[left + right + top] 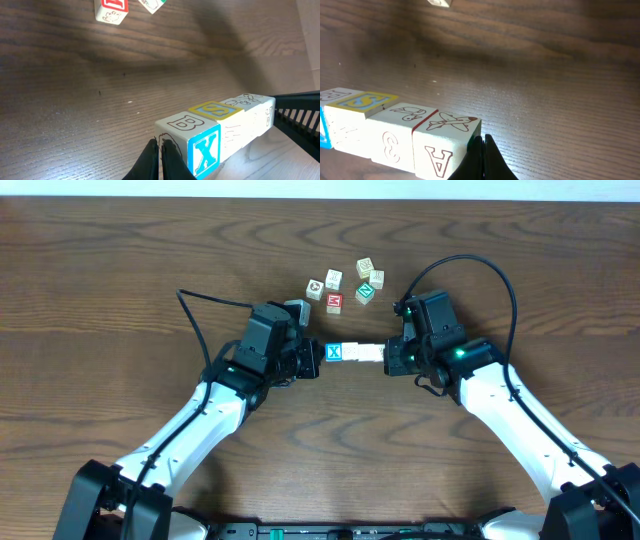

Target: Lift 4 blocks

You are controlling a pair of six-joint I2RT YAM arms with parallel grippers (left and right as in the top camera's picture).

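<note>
Both claws pressed together, the left gripper point(161, 152) and right gripper point(483, 147) squeeze opposite ends of the row of blocks point(355, 352); uneven pressure could buckle it, dropping the middle ones

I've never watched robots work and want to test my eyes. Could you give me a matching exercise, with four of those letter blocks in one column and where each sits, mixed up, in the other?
Blocks
1. block with the blue X
2. block with the yellow S
3. block with the letter A
4. red-faced cube

Places
a. loose on the table, apart from the row
b. end of the row, against the right gripper
c. end of the row, against the left gripper
d. inside the row, beside the blue X

Pairs: 1-c, 2-d, 3-b, 4-a
</note>
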